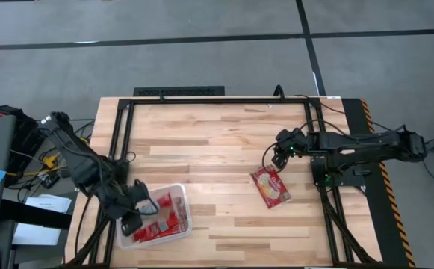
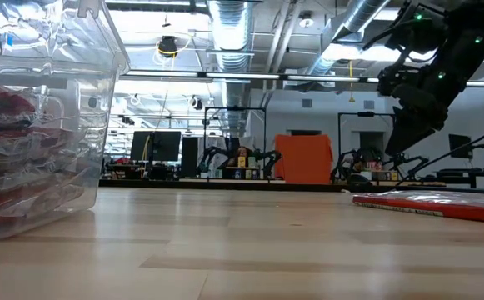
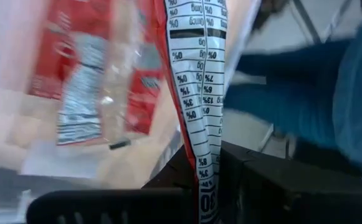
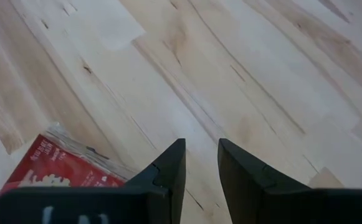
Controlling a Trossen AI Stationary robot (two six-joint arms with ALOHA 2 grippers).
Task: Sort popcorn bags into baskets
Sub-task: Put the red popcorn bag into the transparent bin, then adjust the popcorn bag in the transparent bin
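A clear shallow tub [image 1: 173, 224] sits at the table's near left and holds several red popcorn bags [image 1: 164, 213]; it fills the left of the low view [image 2: 33, 125]. My left gripper [image 1: 137, 208] hangs over the tub's left part, shut on one more bag [image 3: 199, 93]. Another red bag [image 1: 271, 187] lies flat on the wood right of centre, also in the low view [image 2: 433, 202]. My right gripper [image 1: 278, 157] hovers just beyond that bag's far end, above the table, its fingers [image 4: 200, 168] a narrow gap apart and holding nothing. My left gripper pinches a popcorn bag between its two fingers at the edge bearing the black-and-white nutrition panel [image 3: 204, 177]. The bag stands edge-on out from the fingers over the tub [image 3: 75, 93]. It is lifted clear of the bags below.
Bare wood spans the table's middle and far part [image 1: 217, 134]. A black metal frame [image 1: 179, 93] edges the table. Cables and gear lie off the left edge [image 1: 22, 149]. A blue-clad person [image 3: 330, 93] shows beyond the table in the left wrist view.
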